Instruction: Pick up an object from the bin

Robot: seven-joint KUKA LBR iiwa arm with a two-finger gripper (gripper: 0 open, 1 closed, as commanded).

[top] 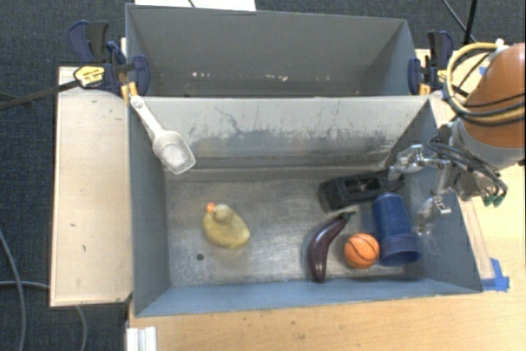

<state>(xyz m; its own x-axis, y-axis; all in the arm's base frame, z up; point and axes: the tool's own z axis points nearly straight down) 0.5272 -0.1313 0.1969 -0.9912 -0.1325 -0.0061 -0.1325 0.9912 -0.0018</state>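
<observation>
The claw hangs just right of the blue cup; the cup lies lengthwise toward the near wall; how wide the claw stands, I cannot tell.

Gripper is showing as bare silver metal: thin angular brackets & struts, shiny, catching the light. Directly behind it a grey wrist section is widening out, rounded in shape. Farther back from the gripper, an orange cover is bulging out, dome-like, glossy, brownish-orange. Pale yellow cables are looping round the cover's gripper-facing side in a couple of turns, w/ black cables curving across btw cover & wrist. Thin black wires are trailing along the gripper's base. A small green part is sticking out beside that base; too small to tell what it is.
</observation>
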